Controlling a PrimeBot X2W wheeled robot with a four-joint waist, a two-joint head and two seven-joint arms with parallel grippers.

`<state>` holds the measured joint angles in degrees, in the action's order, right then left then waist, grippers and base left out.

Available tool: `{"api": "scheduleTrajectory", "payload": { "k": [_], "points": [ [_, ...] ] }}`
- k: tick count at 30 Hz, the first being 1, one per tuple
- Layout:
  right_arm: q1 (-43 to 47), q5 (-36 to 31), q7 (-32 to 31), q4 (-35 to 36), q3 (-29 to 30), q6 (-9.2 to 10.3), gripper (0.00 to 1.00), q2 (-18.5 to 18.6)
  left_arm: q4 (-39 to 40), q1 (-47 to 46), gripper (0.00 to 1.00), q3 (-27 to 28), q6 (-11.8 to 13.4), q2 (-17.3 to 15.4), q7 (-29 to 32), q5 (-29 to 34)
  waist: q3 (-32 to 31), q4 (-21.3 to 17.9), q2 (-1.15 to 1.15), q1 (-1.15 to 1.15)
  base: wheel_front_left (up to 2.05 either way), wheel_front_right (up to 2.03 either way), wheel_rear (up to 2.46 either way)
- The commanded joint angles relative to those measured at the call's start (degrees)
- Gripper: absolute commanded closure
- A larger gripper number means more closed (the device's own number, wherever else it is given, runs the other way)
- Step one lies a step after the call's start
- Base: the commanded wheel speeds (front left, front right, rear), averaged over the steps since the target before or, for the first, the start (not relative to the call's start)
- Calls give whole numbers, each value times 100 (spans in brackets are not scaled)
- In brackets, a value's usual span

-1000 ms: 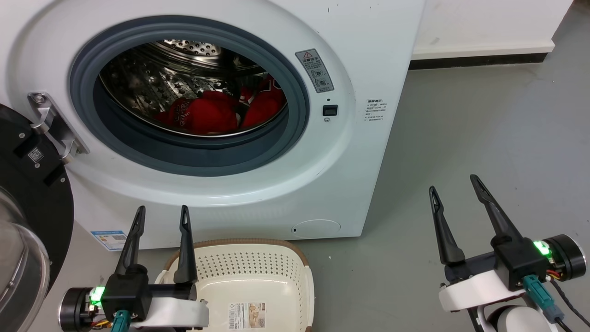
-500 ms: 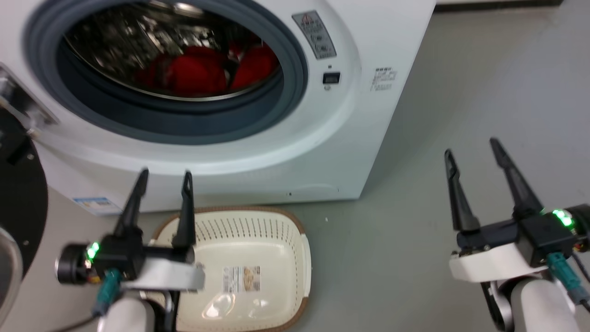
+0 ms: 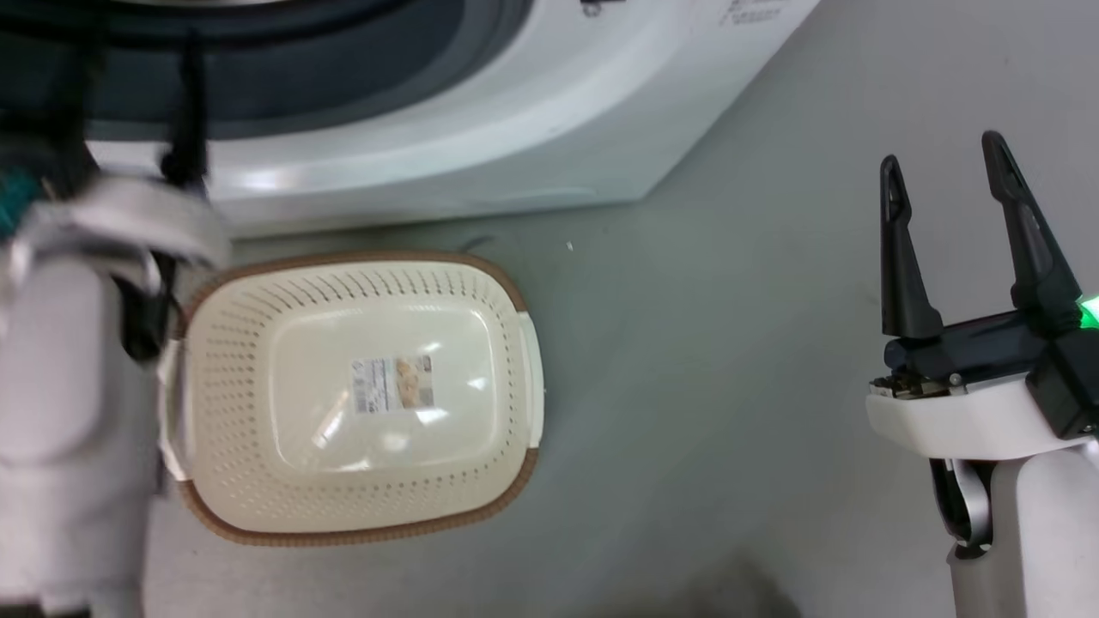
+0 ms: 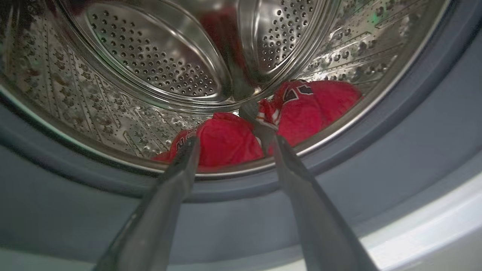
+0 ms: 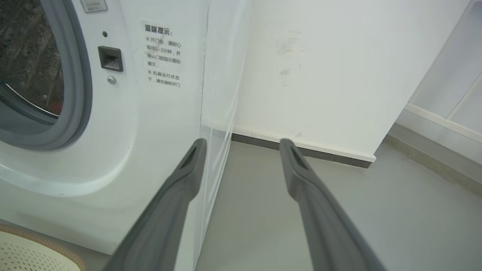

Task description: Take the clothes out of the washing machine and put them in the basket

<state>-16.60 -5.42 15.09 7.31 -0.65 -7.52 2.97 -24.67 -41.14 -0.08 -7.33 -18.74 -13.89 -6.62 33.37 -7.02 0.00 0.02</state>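
Laundry room: washing machine (image 3: 481, 146), basket (image 3: 232, 386)

Left tool (image 4: 222, 128) spread apart, right tool (image 3: 942, 153) spread, fingers upward

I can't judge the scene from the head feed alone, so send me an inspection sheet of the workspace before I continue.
surface: grey floor, bare around the basket.
washing machine: opening uncovered, steel drum exposed.
clothes: red, bunched low in the drum.
basket: on the floor before the machine, no clothes inside.
clutter: one pale speck on the floor.
left hand: open, pointing into the drum at the clothes, holding nothing.
right hand: open, holding nothing, above the floor right of the machine.
cables: one dark loop hangs close under the right wrist.
surroundings: white wall, dark skirting.
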Motion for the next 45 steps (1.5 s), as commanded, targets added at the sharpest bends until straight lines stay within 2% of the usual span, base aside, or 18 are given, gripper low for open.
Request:
{"api": "scheduleTrajectory", "payload": {
  "k": [1,13,20,29,34,39,44,45],
  "points": [
    [-115,53,12,32,4,6,0,-17,-39,-180,0,-31,2,-41,25,-32,457,-243,0,-2,0,0,0],
    [-282,382,12,332,-248,6,0,-16,-1486,-3343,0,-1391,-11,-1362,1971,-1019,1362,-743,0,-2,0,0,0],
    [-302,529,12,503,-599,6,0,-16,-2085,-4682,0,-1930,-11,-1756,3308,-1516,1696,-1041,0,-2,0,0,0],
    [-189,778,12,661,-982,6,0,-17,-2431,-5635,0,-2724,-13,-2288,4710,-1798,1974,-1430,0,-2,0,0,0],
    [-199,866,12,692,-1023,6,0,-16,-2656,-5807,0,-2913,-13,-2396,5126,-2059,2110,-1500,0,-2,0,0,0],
    [-129,927,12,722,-1008,6,0,-16,-2904,-5789,0,-3104,-12,-2495,5064,-2077,2144,-1527,0,-2,0,0,0],
    [-120,964,12,716,-935,6,0,-16,-3120,-5780,0,-3269,-12,-2414,5023,-2195,2180,-1506,0,-2,0,0,0],
    [-117,958,12,721,-927,6,0,-16,-3126,-5783,100,-3317,-12,-2393,5014,-2215,2190,-1495,0,-2,0,0,0]
  ]
}}
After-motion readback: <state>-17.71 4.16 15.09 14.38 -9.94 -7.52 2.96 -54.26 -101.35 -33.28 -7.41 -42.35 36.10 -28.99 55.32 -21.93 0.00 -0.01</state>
